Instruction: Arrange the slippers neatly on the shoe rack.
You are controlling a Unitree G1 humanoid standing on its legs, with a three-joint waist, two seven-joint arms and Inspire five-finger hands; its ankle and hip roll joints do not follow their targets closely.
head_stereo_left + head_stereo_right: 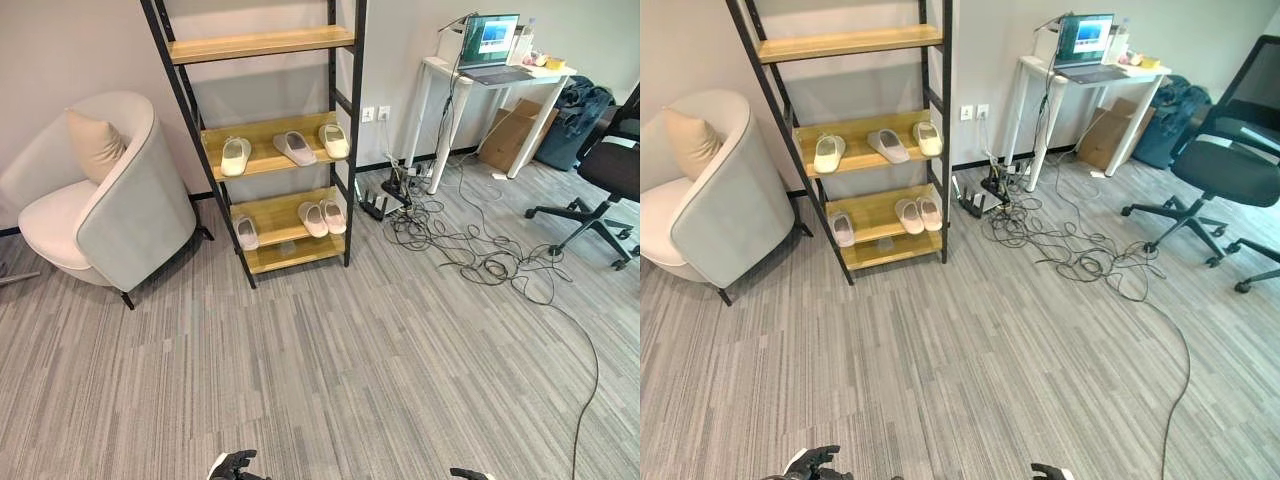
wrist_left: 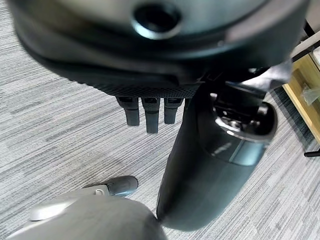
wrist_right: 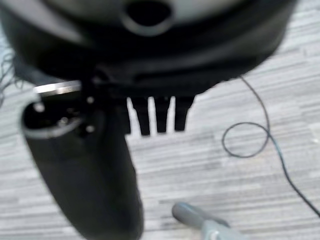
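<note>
Slippers sit on the shoe rack (image 1: 345, 150): three on the middle shelf (image 1: 262, 133), one cream (image 1: 235, 156), one grey (image 1: 295, 147), one pale (image 1: 334, 140), and three more on the lower shelf (image 1: 275, 215). Left hand (image 2: 150, 112) and right hand (image 3: 155, 115) hang over the grey carpet (image 1: 350, 360), fingers straight, holding nothing

Dark hands (image 2: 145, 107), silver-grey arms
</note>
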